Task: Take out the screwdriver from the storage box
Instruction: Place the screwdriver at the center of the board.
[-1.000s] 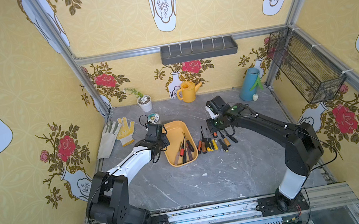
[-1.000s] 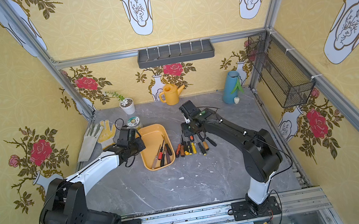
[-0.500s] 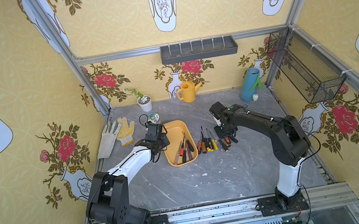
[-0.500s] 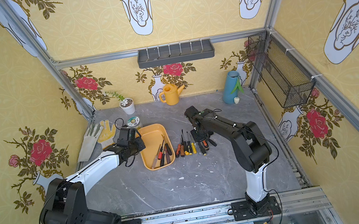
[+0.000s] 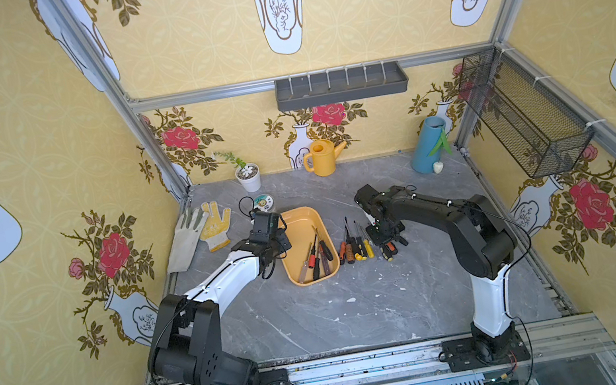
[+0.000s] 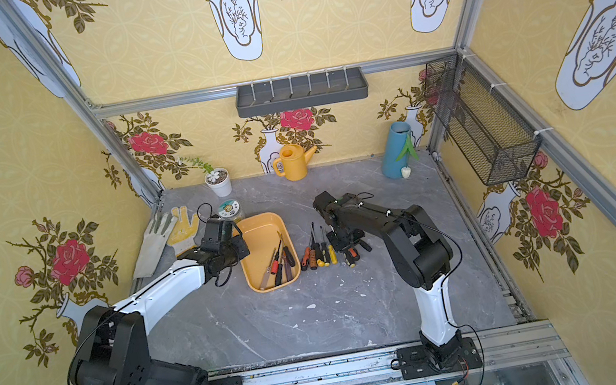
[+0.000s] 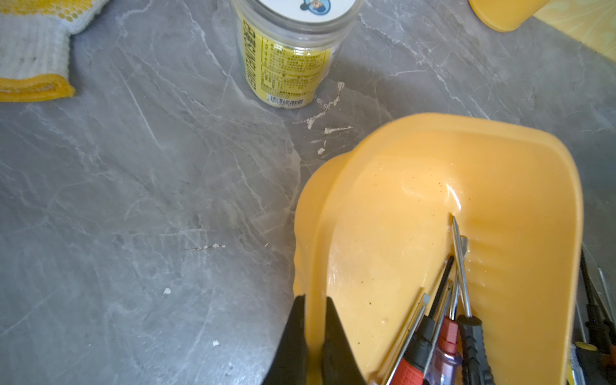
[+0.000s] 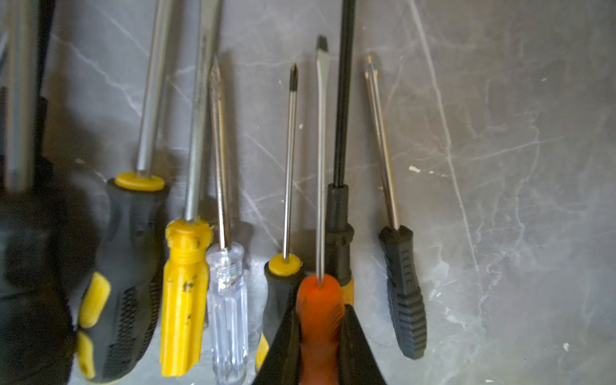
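Nearest in, the left gripper (image 7: 315, 300) is pinched tight on the left rim of the storage box (image 5: 300, 226), mid-table, a few screwdrivers (image 5: 318, 254) heaped in its near end. The right gripper (image 8: 320, 310) is clamped on an orange-handled screwdriver (image 8: 319, 288) — out of the box, over the row of loose screwdrivers (image 5: 352, 243) just right of it. Farther back sit a jar (image 5: 263, 204) and gloves (image 5: 190, 237), then the yellow watering can (image 5: 322, 160) by the wall.
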Robot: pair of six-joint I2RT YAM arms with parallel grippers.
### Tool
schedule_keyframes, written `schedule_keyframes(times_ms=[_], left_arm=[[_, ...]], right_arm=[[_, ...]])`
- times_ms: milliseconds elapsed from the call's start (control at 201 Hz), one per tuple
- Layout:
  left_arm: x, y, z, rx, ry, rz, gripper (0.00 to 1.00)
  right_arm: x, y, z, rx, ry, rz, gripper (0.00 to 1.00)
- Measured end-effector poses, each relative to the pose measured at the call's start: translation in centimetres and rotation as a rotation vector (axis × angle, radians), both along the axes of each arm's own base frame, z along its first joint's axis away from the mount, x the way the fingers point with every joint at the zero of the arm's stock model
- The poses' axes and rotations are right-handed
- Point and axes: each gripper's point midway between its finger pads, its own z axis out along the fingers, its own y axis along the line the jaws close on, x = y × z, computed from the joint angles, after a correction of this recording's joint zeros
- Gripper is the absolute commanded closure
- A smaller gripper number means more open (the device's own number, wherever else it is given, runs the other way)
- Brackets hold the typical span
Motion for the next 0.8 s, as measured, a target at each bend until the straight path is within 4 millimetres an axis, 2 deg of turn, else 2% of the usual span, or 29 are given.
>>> schedule_keyframes(times_ms=[75, 169, 388, 802], left_arm=[[0.0, 0.0, 0.0, 0.001, -0.001, 0.001, 1.00], [0.0, 0.0, 0.0, 0.001, -0.001, 0.001, 1.00], [0.0, 0.0, 0.0, 0.001, -0.001, 0.001, 1.00], [0.0, 0.1, 0.2, 0.002, -0.006, 0.003, 1.00]], right_arm=[[0.0, 0.0, -0.1, -0.008, -0.001, 0.003, 0.91], [0.0, 0.2, -0.1, -0.013, -0.006, 0.010, 0.79], [-0.2, 1.4, -0.2, 0.009, -0.007, 0.027, 0.64], [-0.4, 2.1, -0.5, 0.042, 0.007, 0.018, 0.56]])
